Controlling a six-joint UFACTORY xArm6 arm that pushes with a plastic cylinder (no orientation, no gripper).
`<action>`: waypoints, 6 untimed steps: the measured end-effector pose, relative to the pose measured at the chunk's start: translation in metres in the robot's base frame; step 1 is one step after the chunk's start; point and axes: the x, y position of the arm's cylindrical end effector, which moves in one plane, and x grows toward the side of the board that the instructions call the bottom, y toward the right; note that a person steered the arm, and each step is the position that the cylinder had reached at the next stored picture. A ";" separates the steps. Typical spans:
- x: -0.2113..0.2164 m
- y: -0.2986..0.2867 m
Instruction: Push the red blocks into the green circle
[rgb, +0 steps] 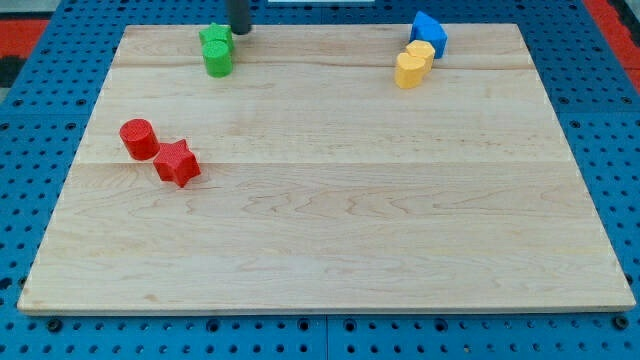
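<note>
A red round block (139, 138) and a red star block (177, 162) lie touching at the view's left of the wooden board (330, 220). A green round block (218, 59) sits near the view's top left, with a second green block (214, 38) touching it just above. My tip (241, 30) is at the view's top edge, right beside the upper green block on its right, far from the red blocks.
A blue block (428, 31) sits at the view's top right, with two yellow blocks (420, 52) (408, 69) touching just below it. The board rests on a blue pegboard surface (40, 160).
</note>
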 end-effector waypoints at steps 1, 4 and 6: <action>0.052 0.008; 0.132 -0.067; 0.263 -0.037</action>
